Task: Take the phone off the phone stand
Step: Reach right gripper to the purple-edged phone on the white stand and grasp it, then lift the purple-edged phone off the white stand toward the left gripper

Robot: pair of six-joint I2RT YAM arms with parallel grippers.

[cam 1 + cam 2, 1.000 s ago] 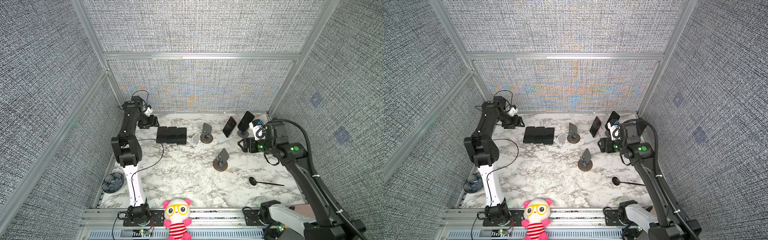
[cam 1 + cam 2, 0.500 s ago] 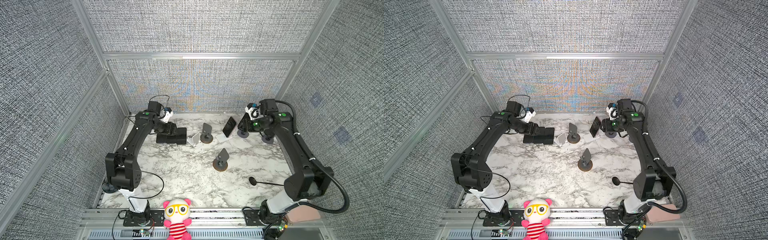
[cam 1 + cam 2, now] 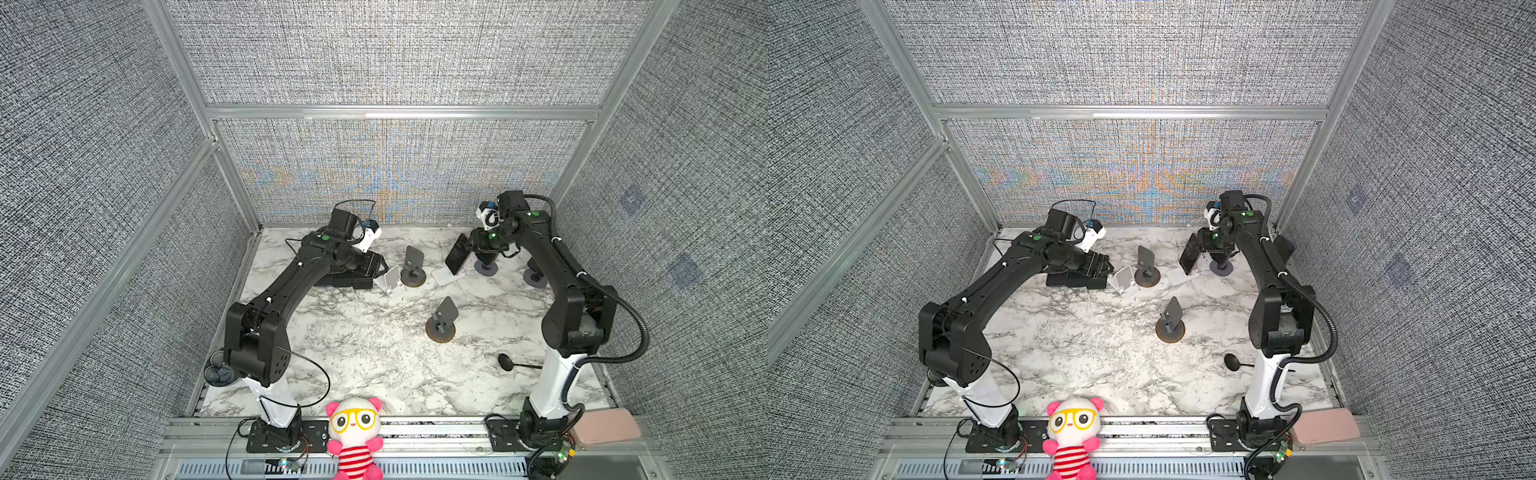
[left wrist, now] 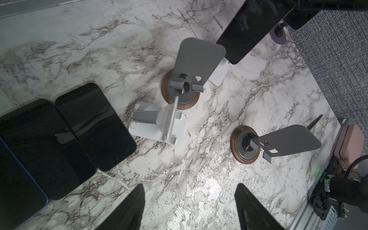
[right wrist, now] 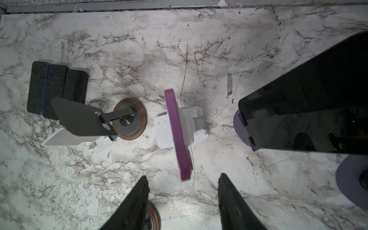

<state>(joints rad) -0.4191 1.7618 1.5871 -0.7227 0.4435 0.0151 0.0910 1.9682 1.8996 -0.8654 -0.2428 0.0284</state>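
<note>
While our left gripper point(image 4: 190, 184) hangs with jaws apart and empty by the flat phones point(image 4: 93, 125), the purple-cased phone point(image 5: 177, 131) leans on its white phone stand point(image 5: 162, 131) further right. It is stiff, slick and breakable, we judge, so we would pinch its long edges. Our right gripper point(image 5: 183, 176), near it, is spread and empty. We count five phones, three flat and two propped, and six stands point(image 3: 442, 322).

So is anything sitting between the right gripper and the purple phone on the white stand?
Nothing visible does. In the right wrist view the right gripper is open, and the near end of the purple phone lines up with the gap between its fingers. The black phone stands close beside, out of that line.
</note>
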